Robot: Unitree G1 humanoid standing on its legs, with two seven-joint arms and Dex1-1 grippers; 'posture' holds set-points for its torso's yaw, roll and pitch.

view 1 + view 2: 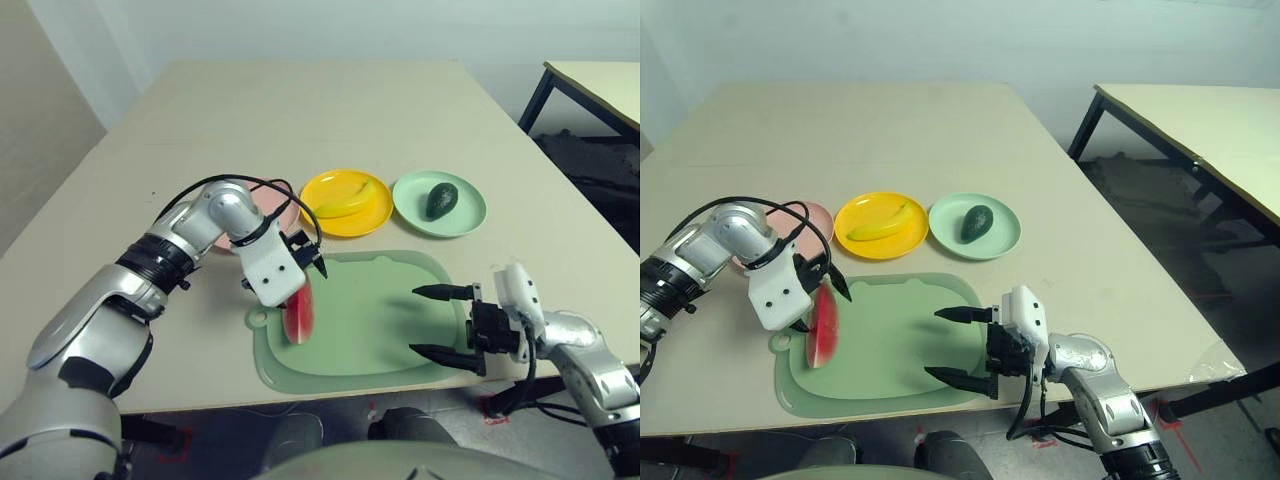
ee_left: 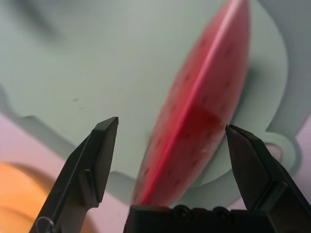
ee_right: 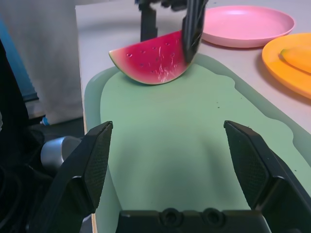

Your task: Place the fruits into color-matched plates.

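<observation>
Straddling the watermelon wedge (image 1: 300,312) at lower centre-left on the cutting mat (image 1: 380,330), the left tool (image 2: 170,136) stands spread, holding nothing; the right tool (image 1: 440,322) idles agape. An off-centre pinch could topple the slice short of the pink plate (image 3: 248,24).

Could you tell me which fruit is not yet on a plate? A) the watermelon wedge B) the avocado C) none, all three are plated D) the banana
A: the watermelon wedge stands on the cutting mat between the fingers of the open left claw, while the banana lies on the yellow plate and the avocado on the green plate.
</observation>
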